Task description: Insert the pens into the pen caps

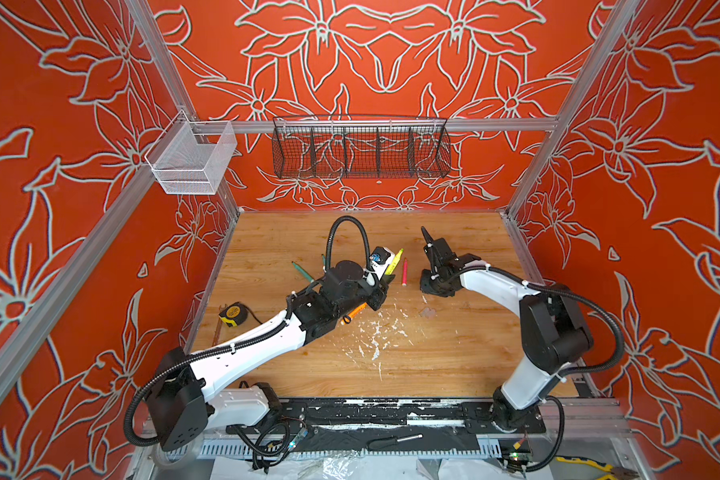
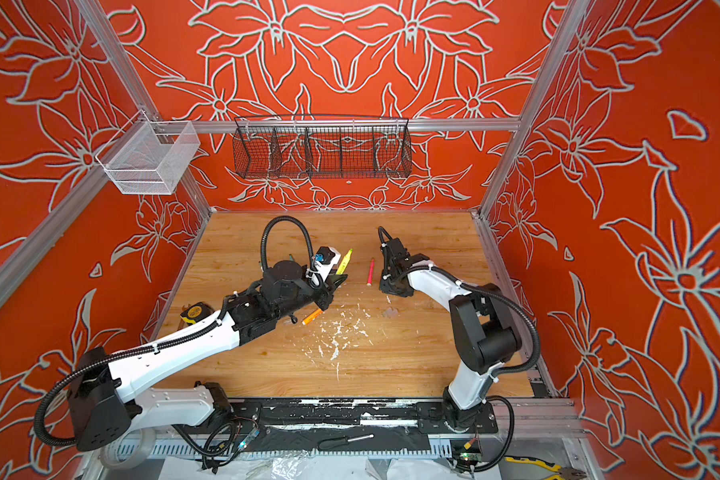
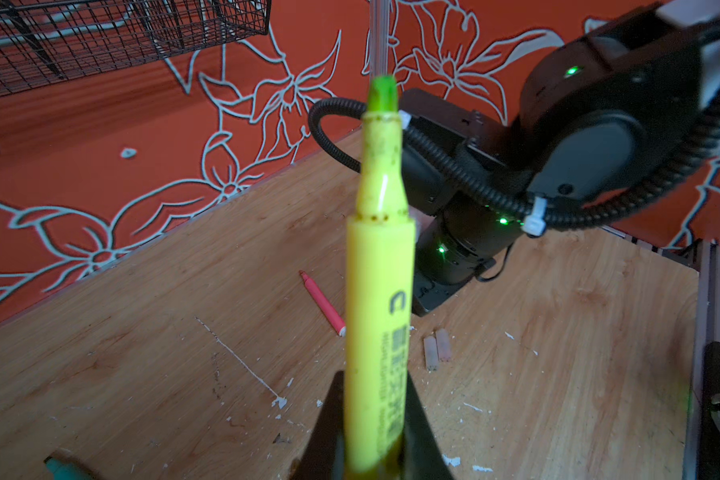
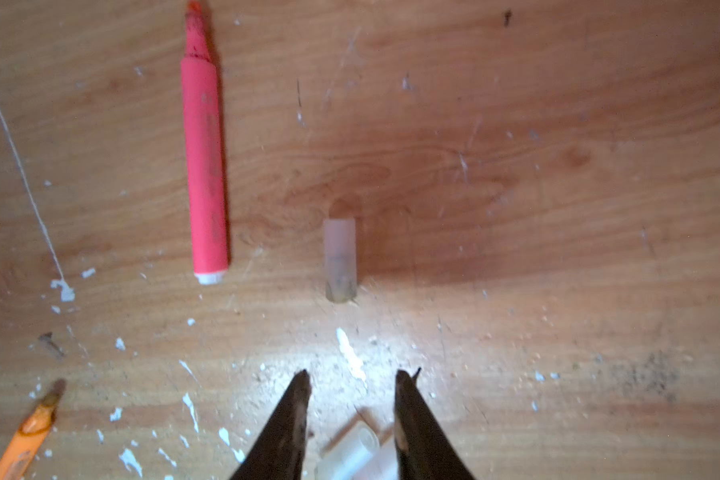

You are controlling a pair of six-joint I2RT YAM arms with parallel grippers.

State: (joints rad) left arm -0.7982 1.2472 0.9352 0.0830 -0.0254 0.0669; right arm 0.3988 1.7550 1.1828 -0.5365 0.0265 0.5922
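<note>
we read this as the pairing step: the left claw (image 3: 373,376) is clenched on the yellow pen (image 3: 379,270), held above the table (image 3: 142,353), bare tip forward. the right claw (image 4: 352,372) hangs low, jaws partly apart; a clear tube (image 4: 350,455) shows between them, gripped or not we cannot tell, and another clear cap (image 4: 341,257) lies just ahead, near the pink pen (image 4: 204,166). next, a cap's open mouth must line up with that tip, then a straight push. the barrel bears a bold "c"; its small print is unreadable
</note>
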